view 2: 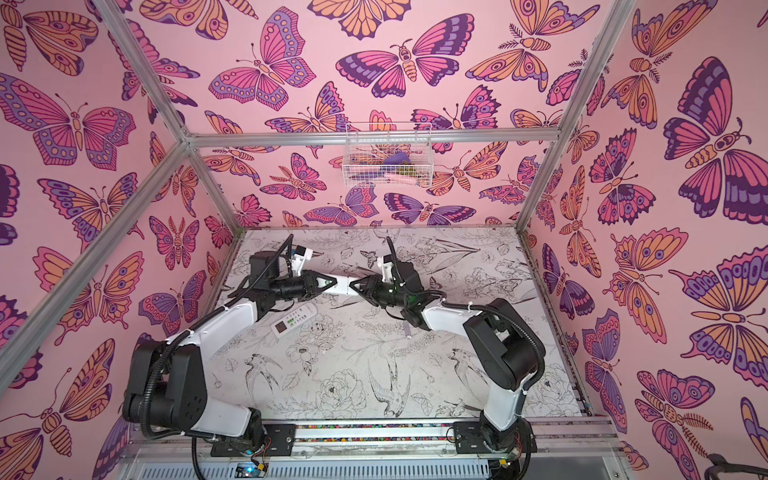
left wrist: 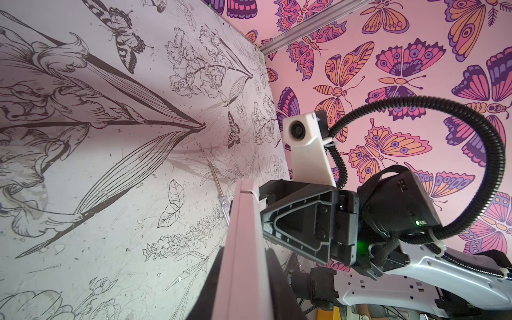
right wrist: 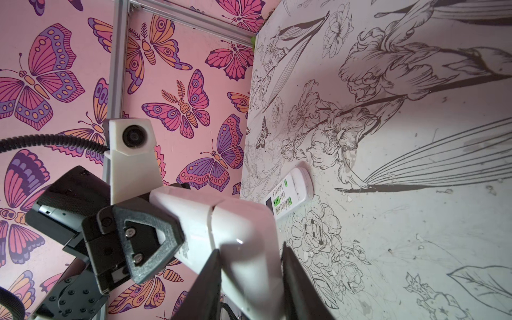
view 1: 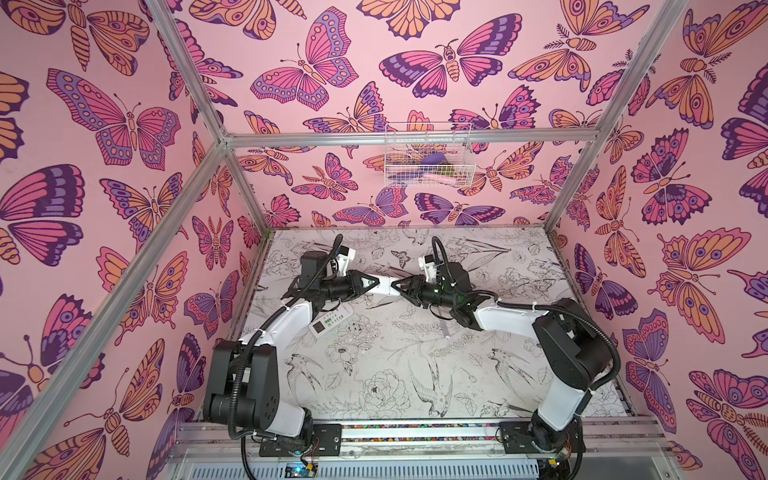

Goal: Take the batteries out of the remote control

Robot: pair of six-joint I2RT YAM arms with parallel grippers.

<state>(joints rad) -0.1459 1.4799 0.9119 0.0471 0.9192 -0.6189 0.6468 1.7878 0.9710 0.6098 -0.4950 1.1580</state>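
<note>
Grips one end of a white remote (view 1: 386, 286) in the clenched left jaws, up above the counter (view 1: 374, 374). Straddles its other end with the right jaws; cannot tell whether pressing or loose. Shows no batteries anywhere; on the counter, a second remote (view 1: 330, 321) beside the left forearm and a clear-handled screwdriver (left wrist: 220, 194).

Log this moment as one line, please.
left gripper: shut on held remote | right gripper: jaws around its other end, grip unclear | held remote: above table | second remote: on table | batteries: none visible
</note>
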